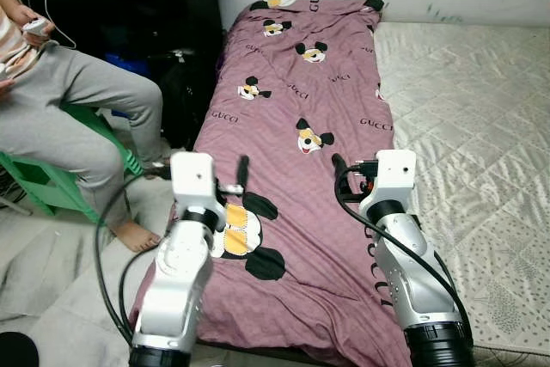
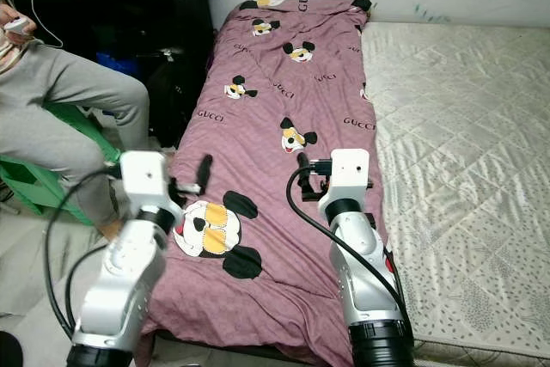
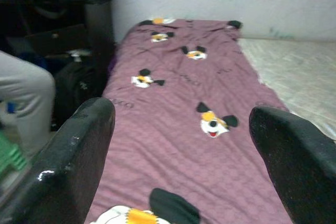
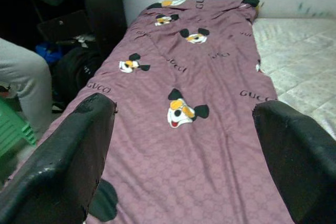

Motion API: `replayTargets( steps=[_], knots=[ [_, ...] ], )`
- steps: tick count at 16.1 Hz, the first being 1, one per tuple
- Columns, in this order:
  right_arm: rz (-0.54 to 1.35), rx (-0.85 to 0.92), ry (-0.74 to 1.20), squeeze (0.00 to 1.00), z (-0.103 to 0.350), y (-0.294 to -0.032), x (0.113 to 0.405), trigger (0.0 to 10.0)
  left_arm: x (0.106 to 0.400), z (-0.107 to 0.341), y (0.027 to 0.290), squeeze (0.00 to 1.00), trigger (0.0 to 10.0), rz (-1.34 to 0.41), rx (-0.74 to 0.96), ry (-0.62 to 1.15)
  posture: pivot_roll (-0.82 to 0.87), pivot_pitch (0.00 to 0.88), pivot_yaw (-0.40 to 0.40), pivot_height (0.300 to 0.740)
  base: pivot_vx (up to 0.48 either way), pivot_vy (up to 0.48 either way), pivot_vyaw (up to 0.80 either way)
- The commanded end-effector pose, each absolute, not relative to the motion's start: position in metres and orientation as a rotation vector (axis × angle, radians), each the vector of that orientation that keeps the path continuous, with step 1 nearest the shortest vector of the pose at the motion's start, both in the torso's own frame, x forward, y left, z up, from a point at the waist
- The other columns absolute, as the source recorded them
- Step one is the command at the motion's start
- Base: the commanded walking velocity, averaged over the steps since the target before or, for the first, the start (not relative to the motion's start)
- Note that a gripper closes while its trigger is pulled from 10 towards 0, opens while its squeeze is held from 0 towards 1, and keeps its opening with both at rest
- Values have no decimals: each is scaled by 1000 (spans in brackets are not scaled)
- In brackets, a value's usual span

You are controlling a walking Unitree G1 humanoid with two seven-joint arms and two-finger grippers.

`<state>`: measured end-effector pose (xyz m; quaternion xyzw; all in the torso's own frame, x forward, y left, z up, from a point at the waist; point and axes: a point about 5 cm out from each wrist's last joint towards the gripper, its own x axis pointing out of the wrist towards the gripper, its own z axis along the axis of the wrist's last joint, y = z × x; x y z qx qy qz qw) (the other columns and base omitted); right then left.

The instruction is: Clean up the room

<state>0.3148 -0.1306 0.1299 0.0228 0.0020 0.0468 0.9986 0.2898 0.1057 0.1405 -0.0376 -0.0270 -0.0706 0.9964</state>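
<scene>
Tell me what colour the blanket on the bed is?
Pinkish purple blanket with cartoon mouse faces, clearest in the right eye view.

One purple blanket (image 1: 301,118) lies along the left side of one bed, whose bare quilted mattress (image 1: 481,126) shows to the right of it. The blanket carries cartoon mouse heads: seven can be counted in the left eye view, two of them cut off at the far edge and one large one near the foot; another print at the blanket's right edge is too small a sliver to name. Two silver arms reach over the blanket, one left gripper (image 1: 243,169) and one right gripper (image 1: 339,163), each with two black fingers (image 3: 73,156). One person (image 1: 60,118) sits on one green stool (image 1: 51,182). One black bag (image 1: 176,100) stands beside the bed.
</scene>
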Motion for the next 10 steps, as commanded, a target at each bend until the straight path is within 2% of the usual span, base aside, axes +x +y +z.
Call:
replayTargets(
  steps=[1, 3, 8, 10],
  knots=[
    [69, 37, 1, 0, 129, -133, 314, 10000, 291, 143, 109, 0, 10000, -138, -76, -63, 6, 80, 77, 740, 0, 0, 0],
    [64, -40, 15, 0, 128, -134, 314, 10000, 295, 144, 112, 0, 10000, -126, -96, -62, 3, 79, 77, 740, 0, 0, 0],
    [112, 45, 5, 0, 132, -127, 314, 10000, 297, 146, 113, 0, 10000, -123, -101, -66, 6, 76, 74, 740, 0, 0, 0],
    [110, 11, -6, 0, 133, -129, 314, 10000, 296, 145, 112, 0, 10000, -122, -107, -60, 6, 78, 70, 740, 0, 0, 669]
  ],
)
